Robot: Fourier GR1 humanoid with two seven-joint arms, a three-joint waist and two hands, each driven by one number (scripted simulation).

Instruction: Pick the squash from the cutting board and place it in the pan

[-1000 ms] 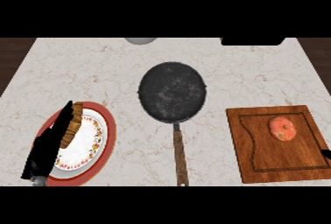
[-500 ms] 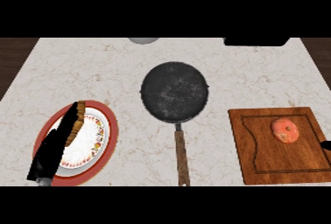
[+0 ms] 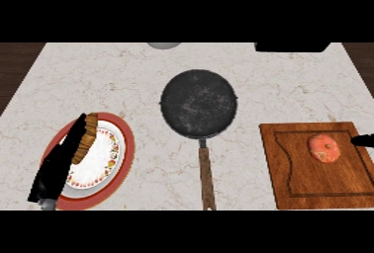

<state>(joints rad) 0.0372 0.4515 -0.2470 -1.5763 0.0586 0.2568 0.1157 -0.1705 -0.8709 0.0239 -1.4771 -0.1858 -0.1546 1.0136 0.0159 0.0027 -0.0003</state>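
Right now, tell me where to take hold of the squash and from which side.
Grip the squash across its narrower width, coming from above and the right, where the right hand shows at the view's edge. It lies flat on the cutting board, longer toward the near edge, with bare wood all round.

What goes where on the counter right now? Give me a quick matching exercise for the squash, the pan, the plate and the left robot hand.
Things:
1. pale orange squash
2. black round frying pan with wooden handle
3. red-rimmed patterned plate
4. black left robot hand

Places:
A. counter's middle
B. over the plate
C. on the wooden cutting board
D. left of the pan

Pairs: 1-C, 2-A, 3-D, 4-B
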